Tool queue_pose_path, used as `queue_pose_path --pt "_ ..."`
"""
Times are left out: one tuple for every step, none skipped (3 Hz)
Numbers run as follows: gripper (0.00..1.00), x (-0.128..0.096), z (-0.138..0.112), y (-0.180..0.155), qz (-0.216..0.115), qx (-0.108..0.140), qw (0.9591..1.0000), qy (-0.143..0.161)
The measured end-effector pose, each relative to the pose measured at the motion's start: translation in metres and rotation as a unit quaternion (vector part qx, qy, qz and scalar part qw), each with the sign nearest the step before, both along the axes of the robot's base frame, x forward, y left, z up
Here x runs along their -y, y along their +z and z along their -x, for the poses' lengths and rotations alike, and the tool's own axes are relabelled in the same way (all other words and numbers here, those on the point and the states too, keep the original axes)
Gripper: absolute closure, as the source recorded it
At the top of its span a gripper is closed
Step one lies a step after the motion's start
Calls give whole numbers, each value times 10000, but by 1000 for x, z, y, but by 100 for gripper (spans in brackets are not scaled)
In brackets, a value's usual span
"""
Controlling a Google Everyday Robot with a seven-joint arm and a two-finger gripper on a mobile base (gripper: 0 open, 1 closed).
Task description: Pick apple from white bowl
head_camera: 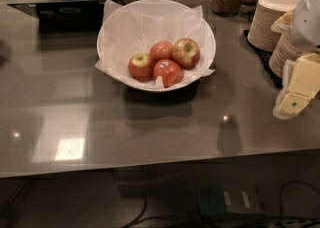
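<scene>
the pincer (pixel 295 94), open, right of the bowl (pixel 101 39), is best lowered squarely over the apple (pixel 186 52).

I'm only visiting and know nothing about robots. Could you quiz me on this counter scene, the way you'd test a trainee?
1. How many apples lie in the white bowl?
2. True or false: the gripper is touching the apple with the yellow-green patch.
3. In the camera view, where do the stacks of beige paper plates stand relative to the bowl? A) to its left B) to its right C) in front of it

Key
1. Four.
2. False: the gripper hangs at the right edge of the view, apart from the bowl.
3. B.
</scene>
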State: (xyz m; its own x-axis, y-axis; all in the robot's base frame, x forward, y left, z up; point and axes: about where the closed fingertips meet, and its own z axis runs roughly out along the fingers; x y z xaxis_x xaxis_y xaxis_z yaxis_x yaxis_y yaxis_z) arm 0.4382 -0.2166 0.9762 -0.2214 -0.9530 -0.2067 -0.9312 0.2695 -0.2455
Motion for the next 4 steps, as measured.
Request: queue_pose_path --pt "0 -3 -2 2 -20 70 10000 42" --pt "0 -17 -15 5 -134 327 9990 283" --pt "0 -38 -34 5 -362 599 9953 670" --pt "0 -60 -51 0 -610 799 9881 1161"
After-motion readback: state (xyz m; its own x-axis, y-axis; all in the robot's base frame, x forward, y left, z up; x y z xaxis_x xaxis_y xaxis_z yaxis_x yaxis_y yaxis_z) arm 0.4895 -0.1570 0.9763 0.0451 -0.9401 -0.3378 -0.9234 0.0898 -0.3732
